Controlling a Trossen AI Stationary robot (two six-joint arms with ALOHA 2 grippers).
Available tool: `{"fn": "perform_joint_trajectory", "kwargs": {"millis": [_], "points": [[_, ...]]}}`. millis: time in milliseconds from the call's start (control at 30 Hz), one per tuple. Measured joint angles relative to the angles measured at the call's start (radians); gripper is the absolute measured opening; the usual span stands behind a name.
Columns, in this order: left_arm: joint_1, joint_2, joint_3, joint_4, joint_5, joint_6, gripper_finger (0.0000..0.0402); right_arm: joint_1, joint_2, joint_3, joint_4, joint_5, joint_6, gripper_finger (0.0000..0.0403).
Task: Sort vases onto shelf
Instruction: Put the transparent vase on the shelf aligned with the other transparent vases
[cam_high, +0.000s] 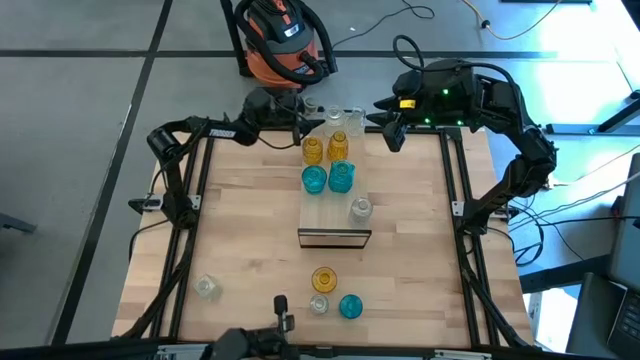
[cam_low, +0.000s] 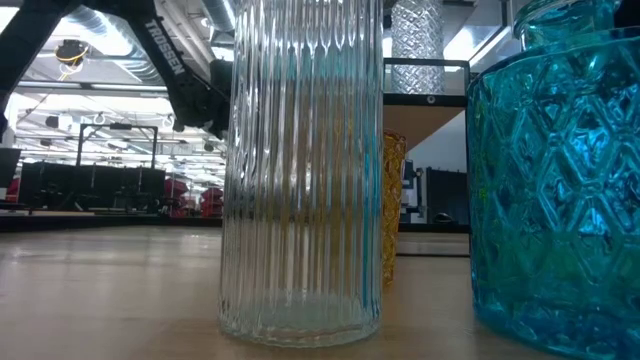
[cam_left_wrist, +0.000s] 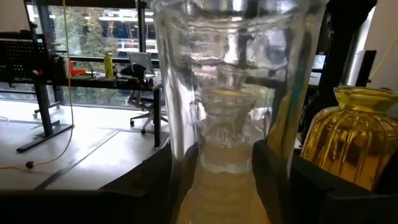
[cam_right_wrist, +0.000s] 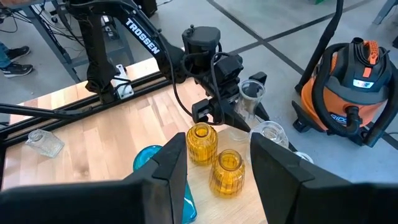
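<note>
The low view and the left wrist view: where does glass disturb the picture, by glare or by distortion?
Low view: a clear ribbed vase and a teal vase stand close before the camera, bending the room behind them. Left wrist view: the clear vase between the left gripper's fingers warps the background; an amber vase shows bright highlights.

Low view is pretty much blocked: a clear ribbed vase (cam_low: 302, 170) fills the middle with its top cut off, and a teal vase (cam_low: 560, 180) runs off the right edge. An amber vase (cam_low: 393, 205) only peeks out between them. From overhead, the clear vases (cam_high: 345, 120) at the shelf's (cam_high: 334, 237) far end are small but can be counted.
</note>
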Motion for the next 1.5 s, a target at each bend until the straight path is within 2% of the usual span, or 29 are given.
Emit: {"fn": "perform_joint_trajectory", "kwargs": {"millis": [233, 333, 433, 667, 900, 1367, 1500], "points": [[-0.02, 0.0, 0.0, 0.002, -0.075, 0.016, 0.0207, 0.0, 0.0, 0.0, 0.001, 0.0, 0.001, 0.0143], [-0.027, 0.0, 0.0, 0.008, -0.107, 0.016, 0.0236, 0.0, 0.0, 0.0, 0.001, 0.0, 0.006, 0.0143], [-0.029, -0.001, 0.0, 0.015, -0.104, 0.016, 0.0253, 0.0, 0.0, 0.0, 0.001, 0.0, 0.017, 0.0143], [-0.029, -0.001, 0.0, 0.016, -0.078, 0.009, 0.026, 0.0, 0.0, 0.0, 0.001, 0.0, 0.027, 0.0143], [-0.02, -0.011, 0.0, 0.13, -0.074, -0.024, 0.0261, 0.0, 0.0, 0.0, 0.001, 0.0, 0.027, 0.0143], [0.011, -0.179, 0.0, 0.129, -0.043, -0.131, 0.0262, 0.0, 0.0, 0.0, 0.0, -0.001, 0.026, 0.0143], [0.045, -0.241, 0.0, 0.005, -0.075, -0.197, 0.0248, 0.0, 0.0, 0.0, 0.0, -0.008, 0.027, 0.0143]]}}
